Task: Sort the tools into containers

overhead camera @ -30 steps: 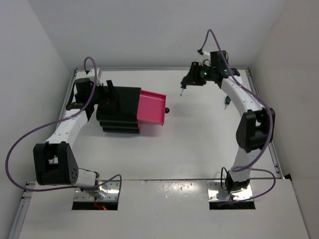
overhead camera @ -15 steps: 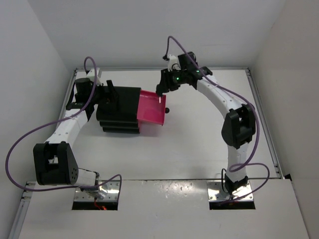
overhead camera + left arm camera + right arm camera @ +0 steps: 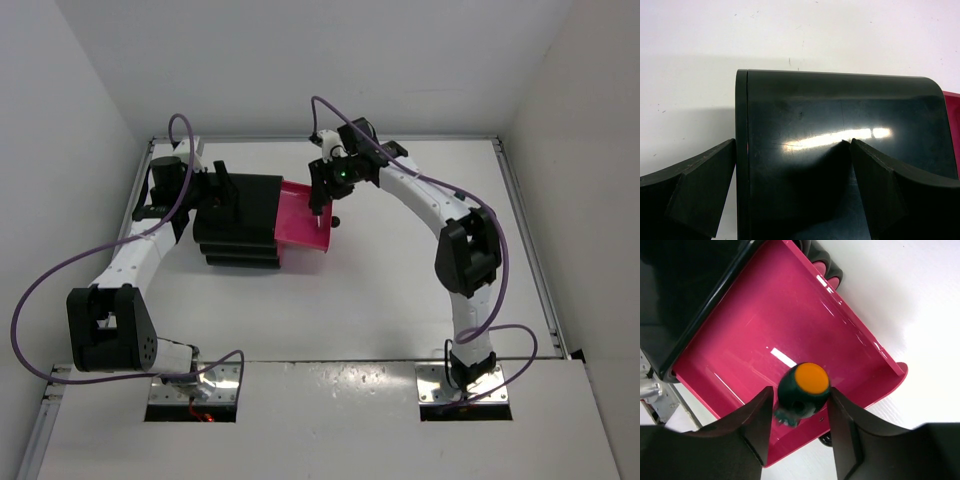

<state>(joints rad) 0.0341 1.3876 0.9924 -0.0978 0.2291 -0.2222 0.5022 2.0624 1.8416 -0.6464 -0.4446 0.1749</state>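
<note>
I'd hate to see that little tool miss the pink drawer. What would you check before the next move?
1. Pink drawer pulled out of the cabinet: ok.
2. Tool above the drawer's floor, inside its walls: ok.
3. Right gripper, jaws gripping the tool: cannot tell; it sits between them, slightly blurred.
4. Left gripper steadying the cabinet: cannot tell; jaws wide apart, one beside it, one over its top.
</note>
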